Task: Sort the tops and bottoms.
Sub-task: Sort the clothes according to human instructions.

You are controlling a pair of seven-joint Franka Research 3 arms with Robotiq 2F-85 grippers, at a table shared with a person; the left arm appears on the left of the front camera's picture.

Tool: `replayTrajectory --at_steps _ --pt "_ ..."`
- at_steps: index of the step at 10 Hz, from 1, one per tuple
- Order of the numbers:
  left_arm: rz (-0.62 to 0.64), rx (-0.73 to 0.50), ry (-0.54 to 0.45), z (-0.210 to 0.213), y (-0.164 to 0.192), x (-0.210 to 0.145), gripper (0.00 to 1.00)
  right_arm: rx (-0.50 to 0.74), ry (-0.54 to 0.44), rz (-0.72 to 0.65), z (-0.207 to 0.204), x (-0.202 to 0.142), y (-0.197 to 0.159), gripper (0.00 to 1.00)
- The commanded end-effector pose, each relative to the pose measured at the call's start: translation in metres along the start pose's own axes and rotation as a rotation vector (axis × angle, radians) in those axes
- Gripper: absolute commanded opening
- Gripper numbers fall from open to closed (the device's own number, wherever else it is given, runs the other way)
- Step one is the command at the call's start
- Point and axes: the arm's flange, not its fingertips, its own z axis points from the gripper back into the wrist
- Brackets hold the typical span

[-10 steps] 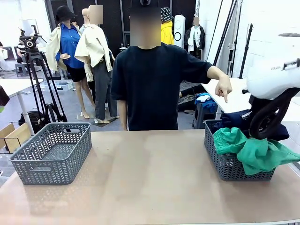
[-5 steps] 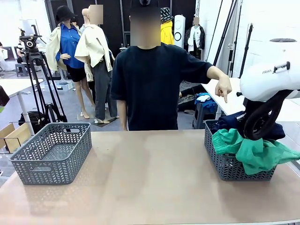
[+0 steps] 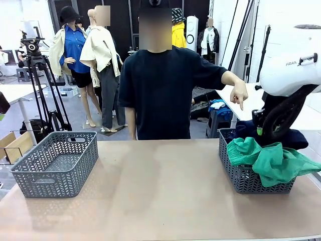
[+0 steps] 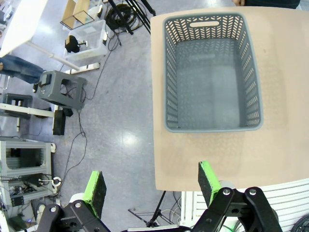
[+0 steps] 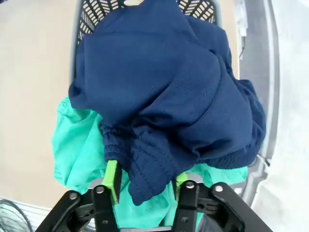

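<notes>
While the left tool hangs agape off to the side of an empty grey basket at left, the right tool straddles navy garment, partly parted, over green garment in the right basket.

Matt tan tabletop, smooth. Grey perforated plastic basket at nine o'clock looks dull. At three o'clock, navy mesh-knit cloth garment with ribbed hem lies over soft, crumpled green fabric garment.
</notes>
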Motion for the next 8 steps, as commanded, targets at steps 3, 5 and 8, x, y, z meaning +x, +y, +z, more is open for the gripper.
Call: replayTrajectory --at_steps 3,5,8 --pt "-0.005 0.001 -0.006 -0.001 0.003 0.000 1.00 -0.003 -0.022 0.004 0.024 0.004 -0.004 1.00" --pt "-0.005 0.001 -0.006 -0.001 0.003 0.000 1.00 0.035 -0.054 0.002 0.045 0.009 -0.011 1.00" --pt "-0.005 0.001 -0.006 -0.001 0.003 0.000 1.00 0.028 -0.096 -0.035 0.073 0.022 -0.049 1.00"
